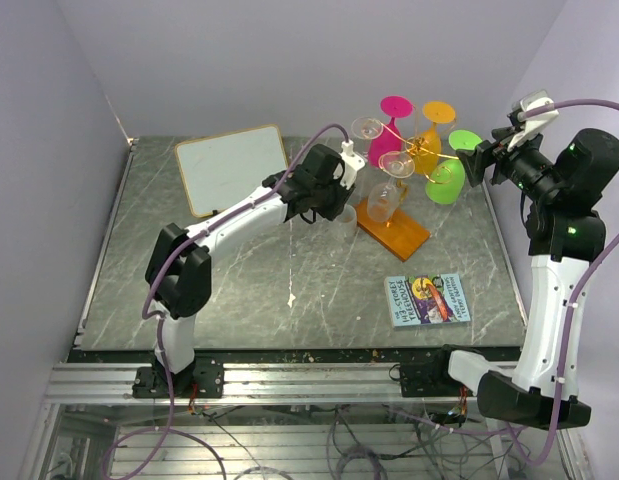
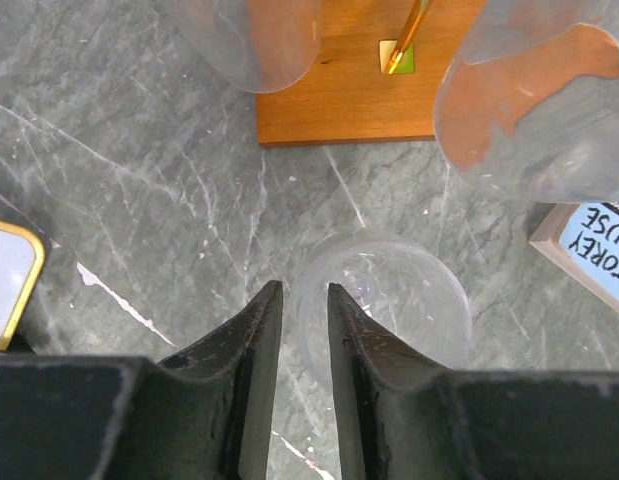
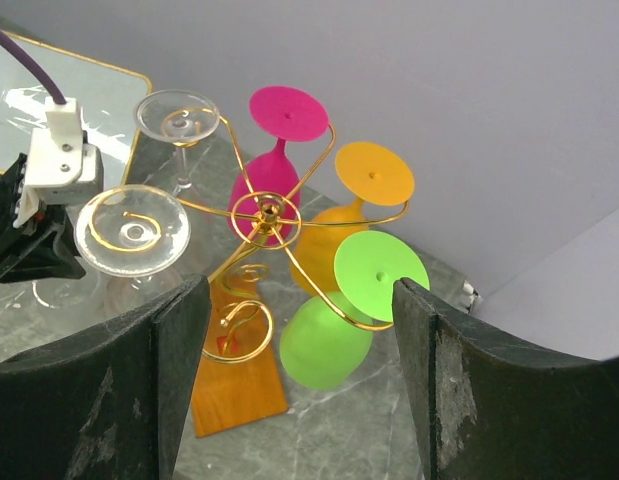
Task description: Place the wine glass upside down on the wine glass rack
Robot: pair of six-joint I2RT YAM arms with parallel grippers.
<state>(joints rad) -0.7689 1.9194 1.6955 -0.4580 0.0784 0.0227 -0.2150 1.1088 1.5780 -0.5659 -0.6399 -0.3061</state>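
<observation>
left gripper (image 2: 304,290) straddles the rim of the wine glass (image 2: 399,300), not gripping it; right gripper (image 3: 299,290) gapes empty facing the wine glass rack (image 3: 264,211).

Brightness: bright and even in all three views, with soft white light from above.
Shadows: weak and diffuse on the grey table (image 1: 339,290).
Glare: pale sheen on the whiteboard (image 1: 232,168); small highlights on the hanging clear glasses (image 2: 534,100).
Focus: top view sharp; the hanging clear glasses are blurred close to the left wrist lens; right gripper fingers (image 3: 99,400) a little soft.
Colour: strongly saturated.
</observation>
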